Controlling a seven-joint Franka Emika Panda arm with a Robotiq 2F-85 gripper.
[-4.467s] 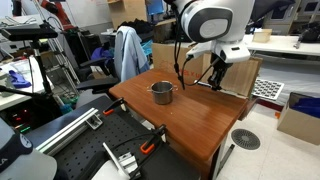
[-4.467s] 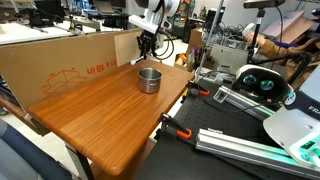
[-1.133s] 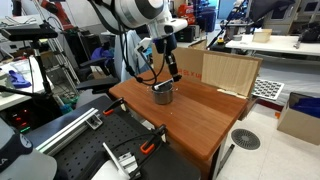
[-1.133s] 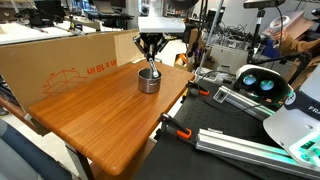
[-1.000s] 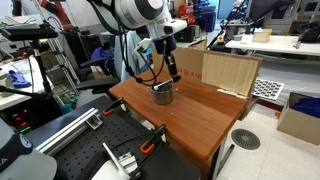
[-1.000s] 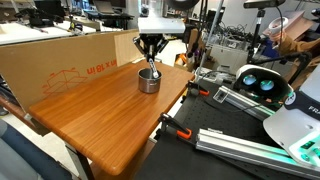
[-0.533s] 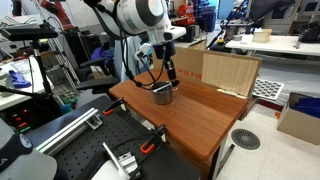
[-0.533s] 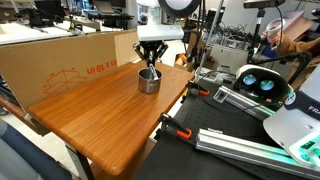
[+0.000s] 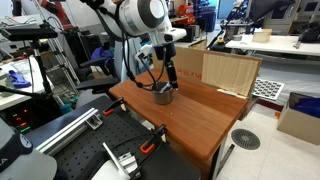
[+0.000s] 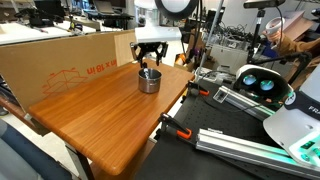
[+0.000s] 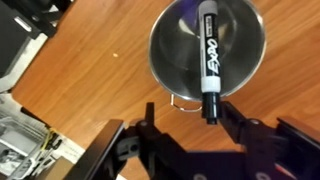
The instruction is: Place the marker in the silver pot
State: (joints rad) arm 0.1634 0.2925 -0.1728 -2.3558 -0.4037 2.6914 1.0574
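We see the marker (image 11: 208, 55) lying inside the silver pot (image 11: 170, 50), upper right of the wrist view, with its lower end poking over the rim. The tool (image 11: 190, 140) sits at bottom center, jaws spread wide and gripping nothing, above the wooden worktop (image 11: 70, 70).

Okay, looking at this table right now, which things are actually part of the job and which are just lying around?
Part of the job:
marker, lying in the silver pot with one end over the rim
open pincer above them

Just lying about:
cardboard box
orange clamp
garment draped on a chair
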